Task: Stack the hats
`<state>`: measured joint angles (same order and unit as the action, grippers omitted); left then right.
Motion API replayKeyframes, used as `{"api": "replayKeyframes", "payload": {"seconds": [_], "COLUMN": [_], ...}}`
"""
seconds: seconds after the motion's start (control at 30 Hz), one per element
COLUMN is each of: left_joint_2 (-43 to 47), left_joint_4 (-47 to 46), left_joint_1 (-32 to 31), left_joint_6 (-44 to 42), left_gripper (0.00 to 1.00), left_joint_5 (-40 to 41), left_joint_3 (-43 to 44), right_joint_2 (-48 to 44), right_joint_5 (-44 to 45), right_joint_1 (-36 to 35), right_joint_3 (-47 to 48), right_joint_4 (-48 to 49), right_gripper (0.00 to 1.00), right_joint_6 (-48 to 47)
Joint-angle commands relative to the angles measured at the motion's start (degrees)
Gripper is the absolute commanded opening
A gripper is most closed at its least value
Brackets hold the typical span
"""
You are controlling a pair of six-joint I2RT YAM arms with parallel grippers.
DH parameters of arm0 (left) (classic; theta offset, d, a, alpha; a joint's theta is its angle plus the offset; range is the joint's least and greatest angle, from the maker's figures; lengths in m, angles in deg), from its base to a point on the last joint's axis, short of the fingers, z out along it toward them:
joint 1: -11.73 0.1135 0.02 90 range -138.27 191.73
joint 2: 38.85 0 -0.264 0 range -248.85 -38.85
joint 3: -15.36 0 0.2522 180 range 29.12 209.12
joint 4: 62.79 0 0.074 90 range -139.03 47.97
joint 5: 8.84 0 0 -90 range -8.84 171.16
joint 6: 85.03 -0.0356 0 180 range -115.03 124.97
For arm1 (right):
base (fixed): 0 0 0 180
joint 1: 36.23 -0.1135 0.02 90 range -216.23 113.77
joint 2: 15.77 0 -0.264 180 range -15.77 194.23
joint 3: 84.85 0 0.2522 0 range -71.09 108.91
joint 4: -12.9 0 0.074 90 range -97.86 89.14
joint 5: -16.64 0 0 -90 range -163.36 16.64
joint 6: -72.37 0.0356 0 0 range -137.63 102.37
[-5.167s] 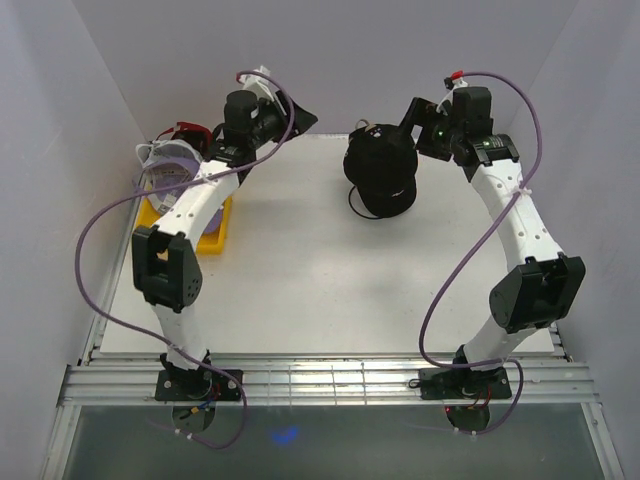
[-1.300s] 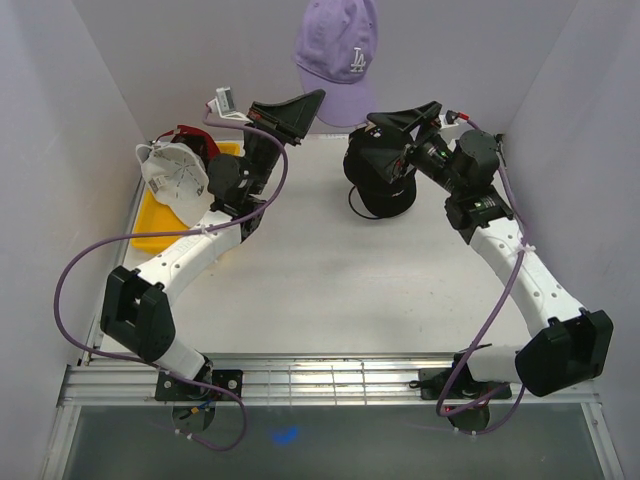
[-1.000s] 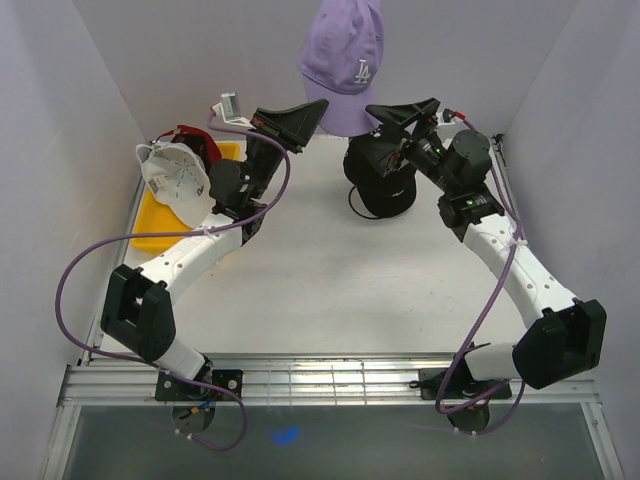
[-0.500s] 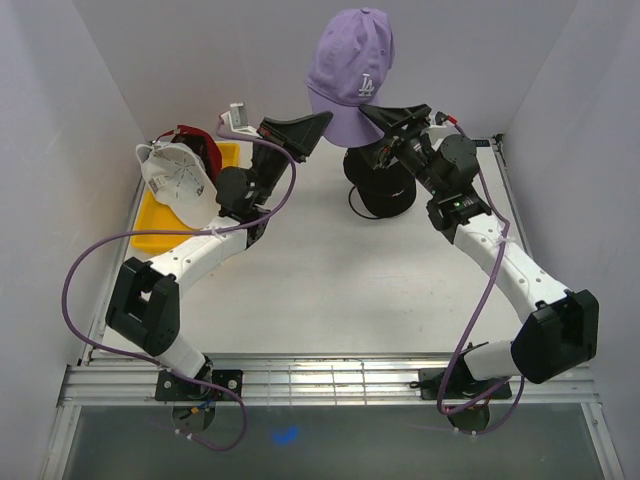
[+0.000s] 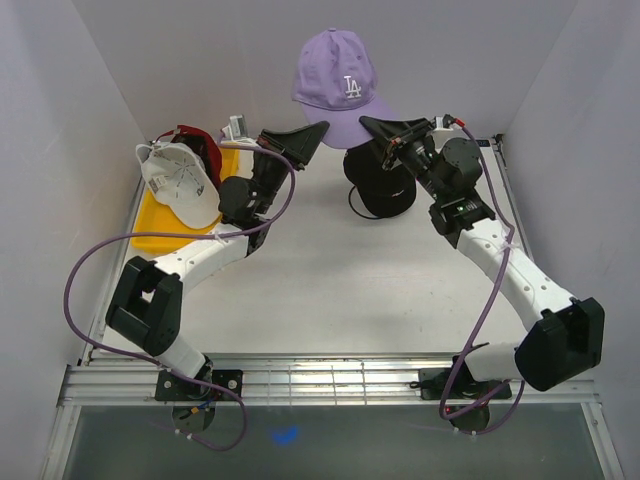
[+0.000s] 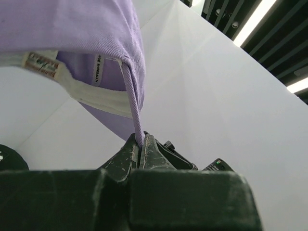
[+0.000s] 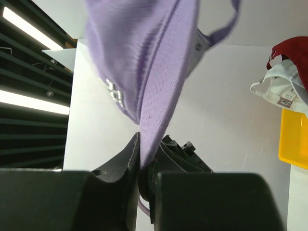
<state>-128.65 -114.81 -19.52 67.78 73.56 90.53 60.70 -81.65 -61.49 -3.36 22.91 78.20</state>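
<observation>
Over the far end of the surface [image 5: 320, 290] the lavender cap [image 5: 338, 80] is held aloft by the left gripper [image 5: 321, 128], jaws pinched shut on the left side of its brim, and the right gripper [image 5: 363, 121], jaws clamped on its brim [image 7: 163, 96]. With such narrow holds it could be twisted or dropped if the arms are moved unevenly, or be landed askew on the black cap [image 5: 382, 190] lying beneath the grippers. The white cap [image 5: 180, 180] and dark red cap [image 5: 207, 148] are piled at the yellow tray [image 5: 160, 228] on the left, well apart, and nothing is seen in the way.
</observation>
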Motion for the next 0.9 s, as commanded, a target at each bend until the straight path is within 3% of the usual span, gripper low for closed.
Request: {"api": "replayKeyframes", "payload": {"seconds": [0.0, 0.2, 0.3, 0.6, 0.87], "left_joint_2": [1.91, 5.85, 10.33, 21.93, 24.5], "left_joint_4": [1.17, 7.59, 9.44, 14.36, 18.23], "left_joint_1": [-0.13, -0.13, -0.13, -0.05, -0.04], "left_joint_6": [-0.32, -1.37, -3.12, -8.39, -10.16], "left_gripper": [0.02, 0.43, 0.56, 0.6, 0.61], "left_joint_5": [-4.09, -4.8, -4.18, -5.85, -7.43], "left_joint_3": [-0.33, -2.34, -5.41, -10.25, -10.25], "right_joint_2": [-1.32, 1.58, 2.72, 6.59, 7.38], "right_joint_5": [1.18, 0.12, -1.28, -13.13, -18.07], "right_joint_1": [0.29, 2.31, 4.94, 14.09, 17.26], "right_joint_3": [4.59, 13.65, 15.68, 10.6, 2.6], "right_joint_4": [-1.7, -11.71, -13.05, -1.46, 8.04], "right_gripper": [0.08, 0.08, 0.08, 0.08, 0.08], "right_joint_6": [-4.25, -9.42, -10.92, -9.44, -6.63]}}
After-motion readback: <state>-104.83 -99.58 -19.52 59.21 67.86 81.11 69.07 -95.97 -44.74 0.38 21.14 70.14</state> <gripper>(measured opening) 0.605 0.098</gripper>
